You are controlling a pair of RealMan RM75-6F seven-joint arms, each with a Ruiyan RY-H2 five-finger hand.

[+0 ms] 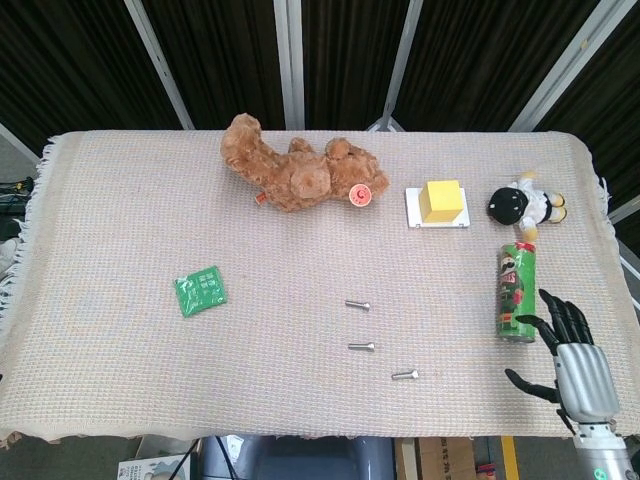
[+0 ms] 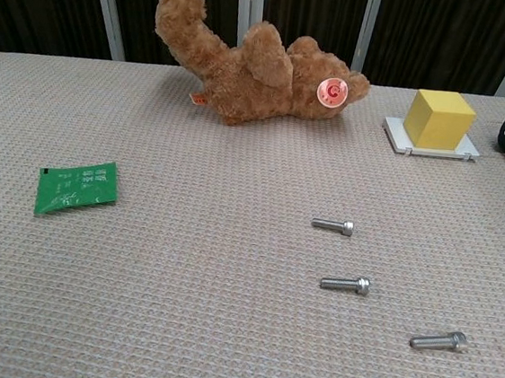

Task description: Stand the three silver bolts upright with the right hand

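The right hand (image 1: 578, 372) is held empty with fingers spread above the table's near right corner, presumably staged for a reach. Well to its left, three silver bolts (image 1: 404, 375) (image 1: 361, 346) (image 1: 357, 305) lie flat, none stood up; the nearest is closest to it.

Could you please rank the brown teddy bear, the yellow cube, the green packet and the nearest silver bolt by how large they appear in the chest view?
1. brown teddy bear, by far the largest.
2. green packet.
3. yellow cube; it looks close to the packet and sits farther from the camera, so this order is unsure.
4. nearest silver bolt, smallest.
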